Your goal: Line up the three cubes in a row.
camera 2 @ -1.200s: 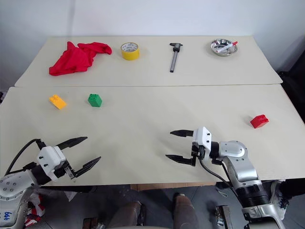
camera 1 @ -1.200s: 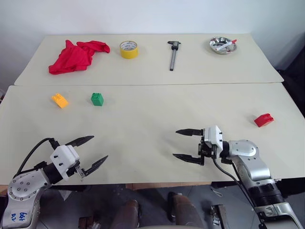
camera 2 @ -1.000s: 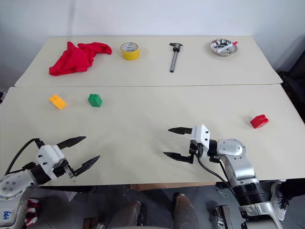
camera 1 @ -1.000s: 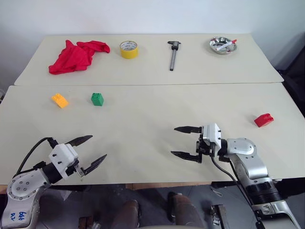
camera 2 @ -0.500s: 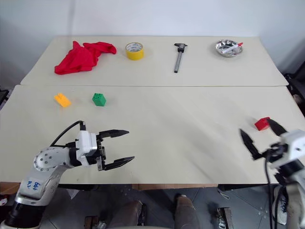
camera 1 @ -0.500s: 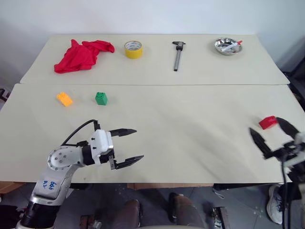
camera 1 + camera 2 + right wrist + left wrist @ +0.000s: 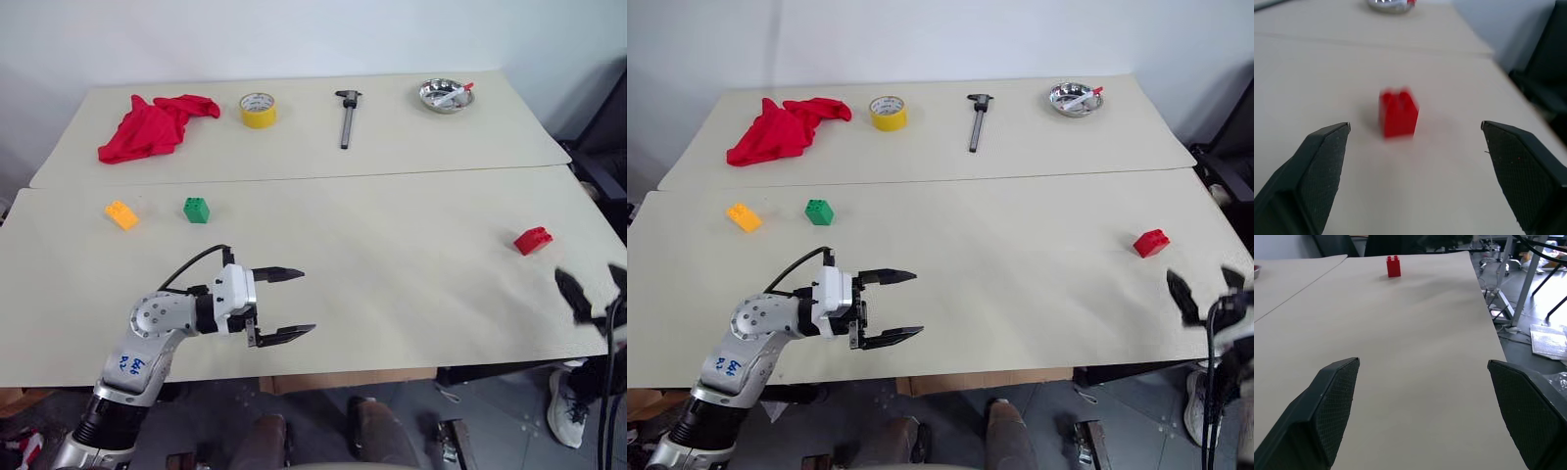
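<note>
Orange-yellow brick (image 7: 121, 213) lies w/ long axis diagonal; left gripper (image 7: 291, 305) & right gripper (image 7: 595, 293) both spread, empty.

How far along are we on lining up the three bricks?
Barely started. The orange-yellow brick and green brick sit close together at the table's left; the red brick lies far off at the right, so no row yet. Nothing is held: the right gripper is open, facing the red brick from the near side; the left gripper is open over bare table.
</note>
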Available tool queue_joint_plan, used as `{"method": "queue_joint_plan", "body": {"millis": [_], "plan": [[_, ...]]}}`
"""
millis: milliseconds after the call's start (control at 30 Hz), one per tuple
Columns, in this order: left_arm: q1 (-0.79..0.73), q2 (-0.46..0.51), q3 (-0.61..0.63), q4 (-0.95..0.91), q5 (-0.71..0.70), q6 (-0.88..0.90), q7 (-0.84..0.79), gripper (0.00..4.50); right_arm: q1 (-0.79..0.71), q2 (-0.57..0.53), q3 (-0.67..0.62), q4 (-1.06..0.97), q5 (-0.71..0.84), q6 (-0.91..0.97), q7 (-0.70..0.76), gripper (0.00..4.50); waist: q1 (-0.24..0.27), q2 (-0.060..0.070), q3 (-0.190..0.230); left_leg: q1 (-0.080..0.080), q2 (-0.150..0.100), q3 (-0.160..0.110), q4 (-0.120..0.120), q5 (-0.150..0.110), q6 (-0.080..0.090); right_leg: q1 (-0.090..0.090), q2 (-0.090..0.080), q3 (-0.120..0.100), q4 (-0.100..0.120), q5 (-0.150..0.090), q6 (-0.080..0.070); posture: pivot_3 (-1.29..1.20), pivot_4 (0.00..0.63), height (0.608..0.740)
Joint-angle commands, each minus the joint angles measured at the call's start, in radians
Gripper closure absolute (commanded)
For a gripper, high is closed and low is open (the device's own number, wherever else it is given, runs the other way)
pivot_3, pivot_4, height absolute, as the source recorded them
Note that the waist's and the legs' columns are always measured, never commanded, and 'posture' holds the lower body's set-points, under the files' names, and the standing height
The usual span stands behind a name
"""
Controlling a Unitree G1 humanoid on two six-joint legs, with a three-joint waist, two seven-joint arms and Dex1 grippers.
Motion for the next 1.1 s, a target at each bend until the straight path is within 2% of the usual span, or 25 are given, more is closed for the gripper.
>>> {"method": "queue_joint_plan", "body": {"millis": [33,167,433,533,767,833,933,1033,1100], "plan": [[-0.002,-0.010,0.011,-0.011,-0.003,-0.009,0.011,0.04,-0.122,-0.078,0.085,0.170,-0.041,0.060,0.052,0.00,0.004,0.000,0.000,0.000,0.000,0.000,0.000,0.000,0.000,0.000,0.000,0.000,0.000,0.000,0.000,0.00,0.150,0.740],[0.000,-0.005,0.016,-0.007,-0.003,-0.007,0.005,0.04,-0.254,-0.106,0.154,0.358,-0.089,-0.003,0.106,0.00,0.009,0.000,0.000,-0.002,-0.001,0.000,0.001,0.000,0.001,0.000,-0.001,-0.001,-0.001,0.000,0.000,0.00,0.150,0.740],[0.021,0.015,0.049,-0.013,-0.011,0.001,0.010,0.04,-0.375,-0.073,0.245,0.520,-0.144,-0.062,0.140,0.00,0.003,0.000,0.000,-0.006,-0.001,0.001,0.002,-0.001,0.002,-0.003,-0.001,-0.001,-0.003,0.001,0.001,0.00,0.150,0.740],[0.033,0.018,0.064,-0.020,-0.014,0.003,0.015,0.00,-0.389,-0.064,0.260,0.541,-0.148,-0.088,0.168,0.57,0.003,0.000,0.000,-0.006,-0.001,0.001,0.002,-0.001,0.002,-0.003,-0.001,-0.001,-0.003,0.001,0.001,0.00,0.150,0.740],[0.071,0.018,0.081,-0.046,-0.004,0.001,0.036,0.00,-0.415,-0.070,0.288,0.597,-0.164,-0.145,0.233,2.99,0.003,0.000,0.000,-0.007,-0.001,0.000,0.002,-0.001,0.002,-0.003,-0.002,-0.001,-0.004,0.001,0.002,0.00,0.150,0.740],[0.084,0.019,0.089,-0.052,0.001,0.000,0.048,0.00,-0.436,-0.076,0.314,0.591,-0.173,-0.167,0.289,3.00,0.002,0.000,0.000,-0.007,-0.001,0.000,0.002,-0.001,0.002,-0.003,-0.001,-0.001,-0.005,0.001,0.002,0.00,0.150,0.740],[0.119,0.016,0.125,-0.061,-0.001,0.003,0.081,0.00,-0.490,-0.061,0.411,0.455,-0.150,-0.134,0.475,3.00,-0.008,0.001,0.001,-0.007,-0.001,0.001,0.002,-0.001,0.002,-0.004,-0.001,-0.001,-0.005,0.001,0.002,0.00,0.150,0.740],[0.163,0.011,0.165,-0.066,-0.010,0.009,0.116,0.00,-0.540,-0.031,0.610,0.244,-0.180,-0.112,0.676,3.00,-0.024,0.002,0.001,-0.007,0.001,0.001,0.002,-0.001,0.001,-0.005,-0.001,-0.001,-0.003,0.001,0.002,0.00,0.150,0.740],[0.181,0.010,0.176,-0.070,-0.007,0.009,0.128,0.00,-0.582,0.010,0.676,0.184,-0.180,-0.078,0.712,3.00,-0.027,0.002,0.001,-0.007,0.003,0.000,0.002,-0.001,-0.001,-0.006,0.001,-0.001,-0.003,0.001,0.002,0.00,0.150,0.740]]}}
